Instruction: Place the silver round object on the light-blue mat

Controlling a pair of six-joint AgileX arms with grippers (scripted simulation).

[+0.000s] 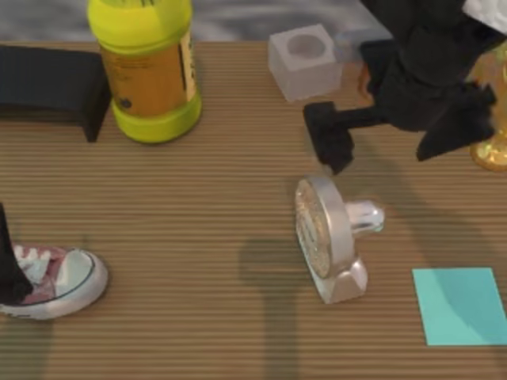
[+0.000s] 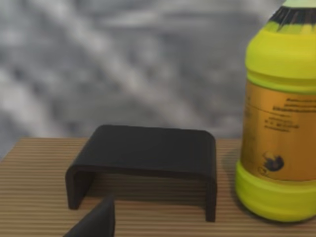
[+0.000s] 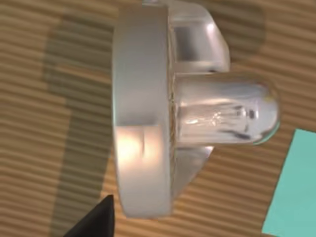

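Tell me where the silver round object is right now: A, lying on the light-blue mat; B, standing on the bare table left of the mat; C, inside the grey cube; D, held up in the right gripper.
B: the silver round object stands on its foot on the wooden table, apart from the light-blue mat at its right.

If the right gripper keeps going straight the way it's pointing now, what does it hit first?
Most likely the silver round object: the right wrist view looks straight onto its rim and shiny back cylinder. The right gripper hangs above it, slightly toward the table's far edge. Height is unclear.
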